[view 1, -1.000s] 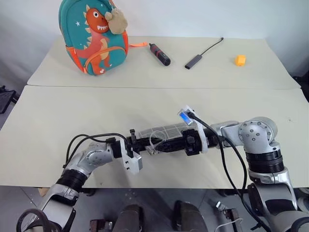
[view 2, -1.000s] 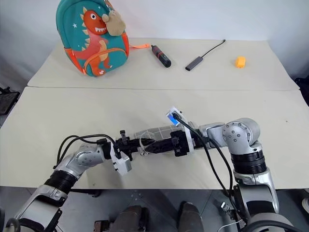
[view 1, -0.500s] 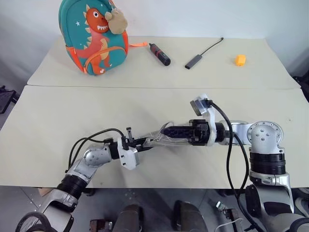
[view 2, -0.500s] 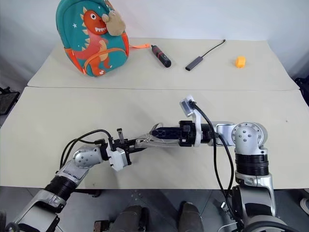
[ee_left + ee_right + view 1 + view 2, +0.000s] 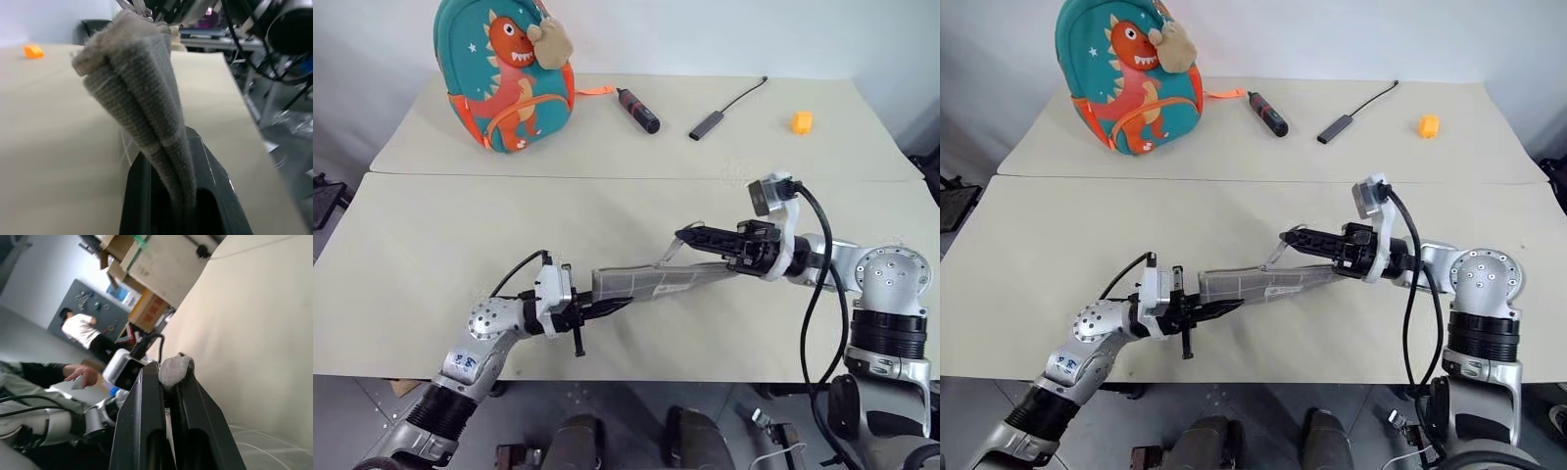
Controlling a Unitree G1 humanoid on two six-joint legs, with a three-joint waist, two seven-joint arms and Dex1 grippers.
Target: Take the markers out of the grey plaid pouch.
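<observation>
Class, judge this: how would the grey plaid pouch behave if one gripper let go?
Probably floppy: the grey plaid pouch is fabric, folded between the left gripper fingers. Likely light, stretched above the table towards the right gripper.

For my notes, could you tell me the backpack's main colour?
Teal, with an orange dinosaur; the backpack shows best in the left eye view.
</observation>
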